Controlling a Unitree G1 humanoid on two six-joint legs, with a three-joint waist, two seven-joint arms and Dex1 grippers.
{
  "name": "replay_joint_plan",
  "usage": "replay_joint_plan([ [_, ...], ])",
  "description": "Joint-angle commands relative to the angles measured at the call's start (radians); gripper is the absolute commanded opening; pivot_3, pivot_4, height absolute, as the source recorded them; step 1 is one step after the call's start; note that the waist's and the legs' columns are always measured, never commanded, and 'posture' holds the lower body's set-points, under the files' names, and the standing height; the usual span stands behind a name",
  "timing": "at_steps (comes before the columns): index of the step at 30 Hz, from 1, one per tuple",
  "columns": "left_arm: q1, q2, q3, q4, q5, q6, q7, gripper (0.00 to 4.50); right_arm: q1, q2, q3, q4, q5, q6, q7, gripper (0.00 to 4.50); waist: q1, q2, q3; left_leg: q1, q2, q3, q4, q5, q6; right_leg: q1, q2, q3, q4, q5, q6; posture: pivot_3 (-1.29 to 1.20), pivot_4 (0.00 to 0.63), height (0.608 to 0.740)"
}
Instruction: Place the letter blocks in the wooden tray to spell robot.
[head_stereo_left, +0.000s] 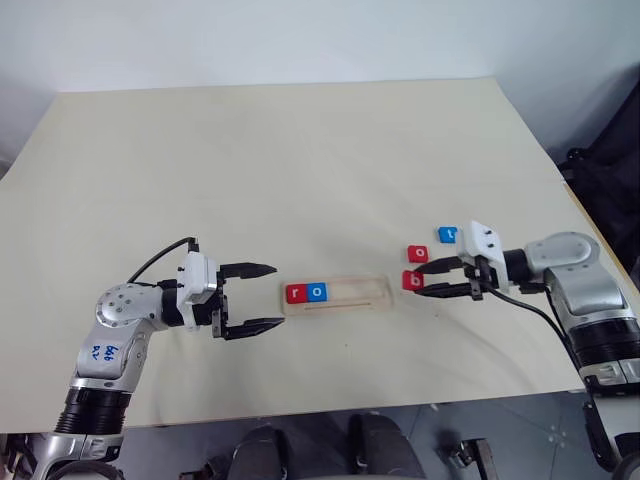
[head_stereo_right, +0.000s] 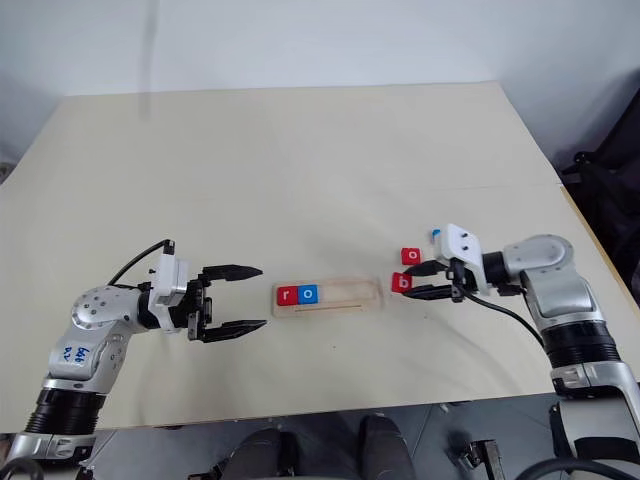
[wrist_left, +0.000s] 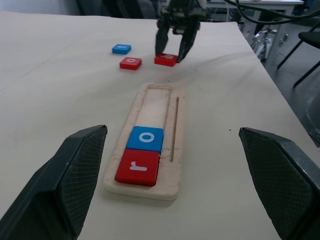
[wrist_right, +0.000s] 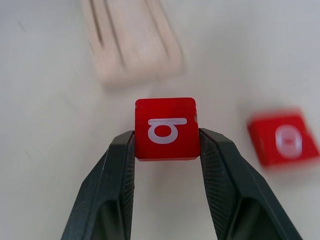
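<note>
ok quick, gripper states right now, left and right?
Left gripper: open, holding nothing.
Right gripper: shut on the red b block.

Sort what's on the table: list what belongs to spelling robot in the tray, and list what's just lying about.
Belongs to the job:
wooden tray
red r block and blue o block, in the tray
red b block, between the right gripper fingers
red o block, on the table
blue block, on the table

Lying about:
nothing; left gripper hangs open beside the tray
</note>
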Motion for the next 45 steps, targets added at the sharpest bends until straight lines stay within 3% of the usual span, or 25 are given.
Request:
replay_joint_plan([
  [1, -0.007, -0.007, 0.002, 0.001, -0.011, -0.026, -0.010, 4.50, -0.060, 0.062, 0.050, -0.117, 0.005, 0.144, -0.057, 1.46, 0.001, 0.000, 0.000, 0.000, 0.000, 0.000, 0.000, 0.000, 0.000, 0.000, 0.000, 0.000, 0.001, 0.000, 0.000, 0.00, 0.150, 0.740],
  [9, 0.006, -0.019, -0.012, -0.011, -0.004, -0.036, -0.003, 4.50, -0.133, 0.212, 0.182, -0.104, -0.087, 0.164, -0.141, 1.46, 0.006, 0.000, 0.000, -0.002, -0.001, 0.001, 0.000, 0.000, 0.000, -0.001, -0.001, -0.002, 0.002, 0.000, -0.001, 0.00, 0.150, 0.740],
  [23, 0.032, -0.008, 0.003, -0.036, -0.012, -0.031, 0.029, 4.50, -0.154, 0.248, 0.225, -0.066, -0.119, 0.102, -0.131, 1.46, 0.001, 0.000, 0.000, -0.003, 0.000, 0.001, 0.000, 0.000, 0.000, -0.002, 0.000, -0.002, 0.002, 0.000, 0.000, 0.00, 0.150, 0.740],
  [32, 0.034, -0.007, 0.005, -0.044, -0.015, -0.029, 0.043, 4.50, -0.163, 0.243, 0.209, -0.071, -0.125, 0.102, -0.123, 4.46, 0.001, 0.000, 0.000, -0.003, 0.000, 0.001, 0.000, 0.000, 0.000, -0.001, 0.000, -0.002, 0.002, 0.000, 0.000, 0.00, 0.150, 0.740],
  [36, 0.036, -0.007, 0.004, -0.047, -0.017, -0.028, 0.047, 4.50, -0.141, 0.188, 0.159, -0.133, -0.085, 0.142, -0.105, 4.46, 0.001, 0.000, 0.000, -0.003, 0.000, 0.001, 0.000, 0.000, 0.000, -0.001, -0.001, -0.002, 0.002, 0.000, 0.000, 0.00, 0.150, 0.740],
  [42, 0.028, -0.012, -0.003, -0.033, -0.015, -0.028, 0.048, 4.50, 0.010, 0.080, 0.040, -0.283, 0.008, 0.176, -0.116, 4.46, 0.007, 0.000, 0.000, -0.003, -0.001, 0.000, 0.000, 0.000, 0.000, 0.000, -0.001, -0.003, 0.001, 0.000, 0.000, 0.00, 0.150, 0.740],
  [45, 0.014, -0.018, -0.013, -0.020, -0.011, -0.029, 0.046, 4.50, 0.018, 0.100, 0.021, -0.284, 0.016, 0.191, -0.169, 3.85, -0.003, 0.000, 0.000, -0.002, -0.001, 0.001, 0.000, 0.000, 0.000, -0.001, -0.001, -0.002, 0.000, 0.000, 0.000, 0.00, 0.150, 0.740],
])
